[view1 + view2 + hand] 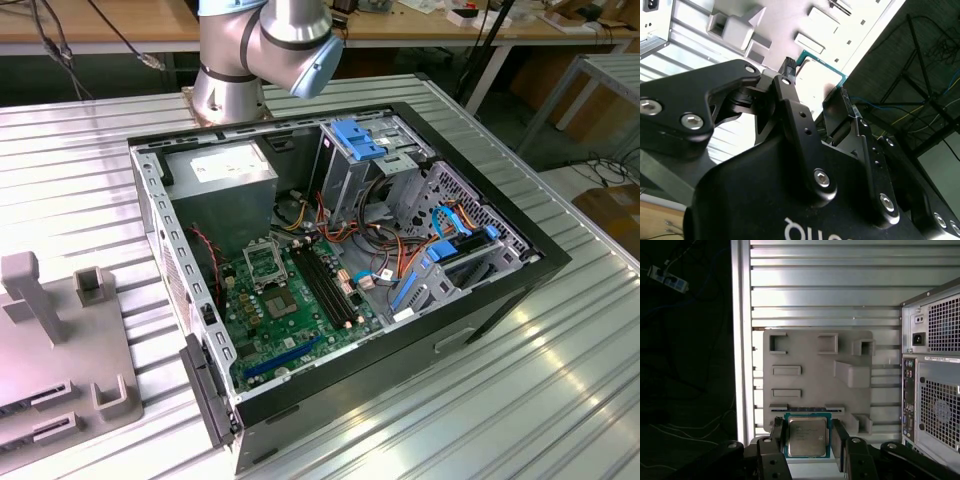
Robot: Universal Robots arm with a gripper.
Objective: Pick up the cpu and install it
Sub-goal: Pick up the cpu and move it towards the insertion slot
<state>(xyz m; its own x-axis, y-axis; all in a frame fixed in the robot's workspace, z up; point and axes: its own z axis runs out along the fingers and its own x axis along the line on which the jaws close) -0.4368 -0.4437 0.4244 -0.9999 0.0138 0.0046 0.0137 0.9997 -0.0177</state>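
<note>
- The pincer (807, 429) is clamping the CPU (806, 436) by two opposite edges. Its jaws are closed only to the chip's width, with one finger (775, 432) on each side.
- In both wrist views the CPU is sitting flat between the fingertips with its metal lid facing the first wrist camera. The green board edge is showing in the second wrist view (822, 82).
- The chip is hanging over the near edge of the grey fixture tray (810, 365), which is lying on the ribbed tabletop (815, 285) just beside the computer case (935, 390).
- Whether the chip is touching the tray or is clear of it cannot be told.
- In the exterior view the case is lying open, with the CPU socket (262, 262) on the motherboard (290, 310) close to the power supply (220, 185).
- Judgement: the step in hand is carrying the chip. It is best done by gripping the edges only, holding the chip level, and moving slowly so it is not twisting in the jaws.
- Risk: any skew in the grip would be misaligning the chip with the socket.
</note>
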